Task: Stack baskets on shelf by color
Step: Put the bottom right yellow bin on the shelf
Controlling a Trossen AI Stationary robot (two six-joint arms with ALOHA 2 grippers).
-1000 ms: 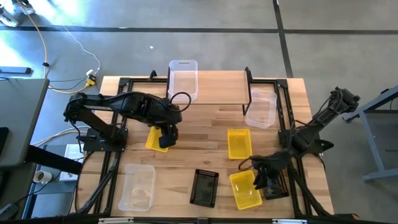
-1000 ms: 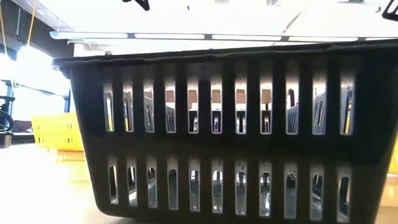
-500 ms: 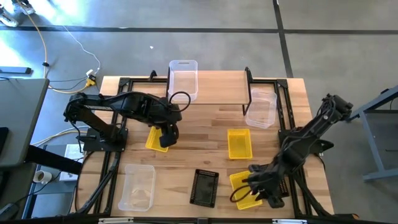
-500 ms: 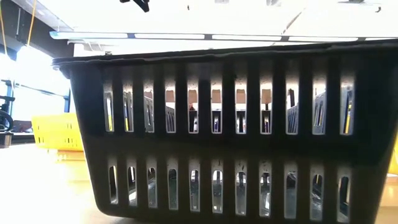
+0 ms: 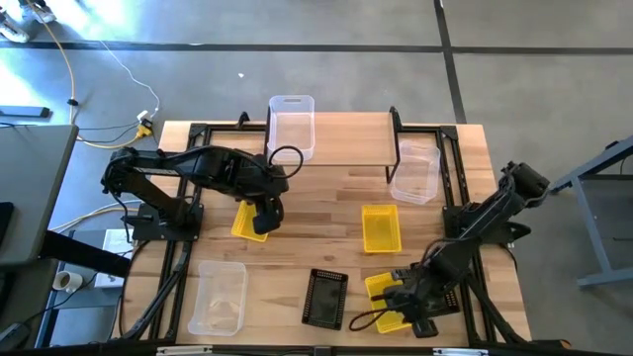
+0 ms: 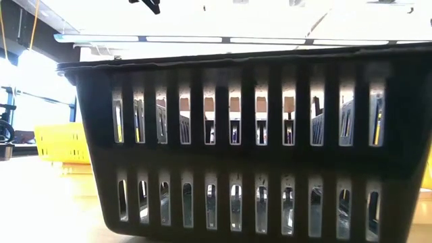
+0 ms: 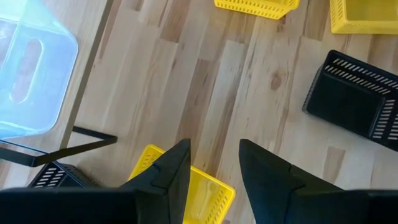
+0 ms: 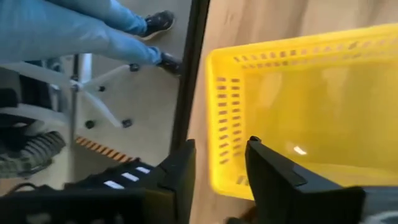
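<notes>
The shelf (image 5: 346, 148) stands at the table's far side, and a clear basket (image 5: 292, 124) rests on its left end. My left gripper (image 5: 263, 223) (image 7: 214, 146) hangs open, pointing down, over a yellow basket (image 5: 247, 220) (image 7: 186, 186) on the table's left middle. My right gripper (image 5: 398, 309) (image 8: 221, 144) is open near the table's near right corner. Its fingers stand on either side of the end wall (image 8: 225, 134) of another yellow basket (image 5: 388, 297), one outside and one inside. A black basket (image 6: 223, 148) fills the low view.
A third yellow basket (image 5: 381, 227) lies mid-table, and the black basket (image 5: 324, 297) sits near the near edge. Clear baskets (image 5: 415, 173) stand near left (image 5: 218, 297) and to the right of the shelf. A person's legs (image 8: 93, 31) stand beyond the table edge.
My right gripper has moved toward the near edge and a little to the left, coming down over the near-right yellow basket's end. The left arm has kept still.
</notes>
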